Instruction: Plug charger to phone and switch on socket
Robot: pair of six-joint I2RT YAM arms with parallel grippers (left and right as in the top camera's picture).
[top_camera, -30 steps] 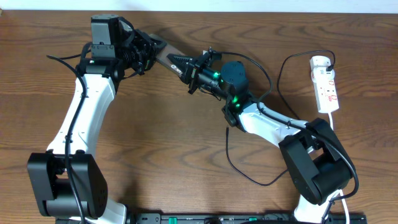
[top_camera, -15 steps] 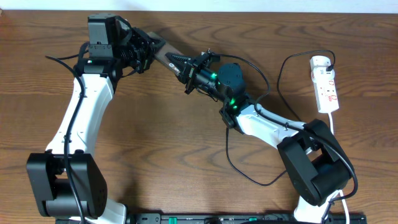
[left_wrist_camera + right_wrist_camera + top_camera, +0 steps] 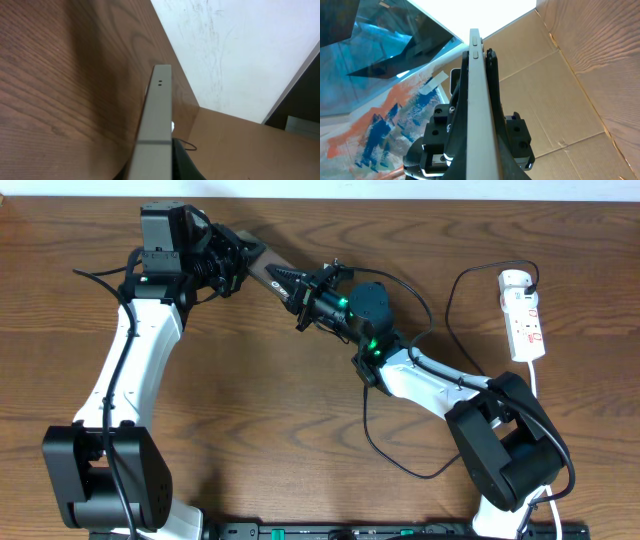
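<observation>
My left claw (image 3: pixel 238 264) pinches the phone (image 3: pixel 270 277) at its far-left end. My right claw (image 3: pixel 304 297) is pressed onto its nearer right end, so the phone sits edge-on between them.

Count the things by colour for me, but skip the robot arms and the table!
Brown: 1, the flat bronze-brown phone slab
Black: 1, the long thin black charger cable
White: 1, the narrow white power strip with red switch marks
Total: 3

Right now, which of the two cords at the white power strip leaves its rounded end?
The thin black cable: it leaves the narrow white power strip's rounded end and loops away; the thicker white cord exits the opposite end.
</observation>
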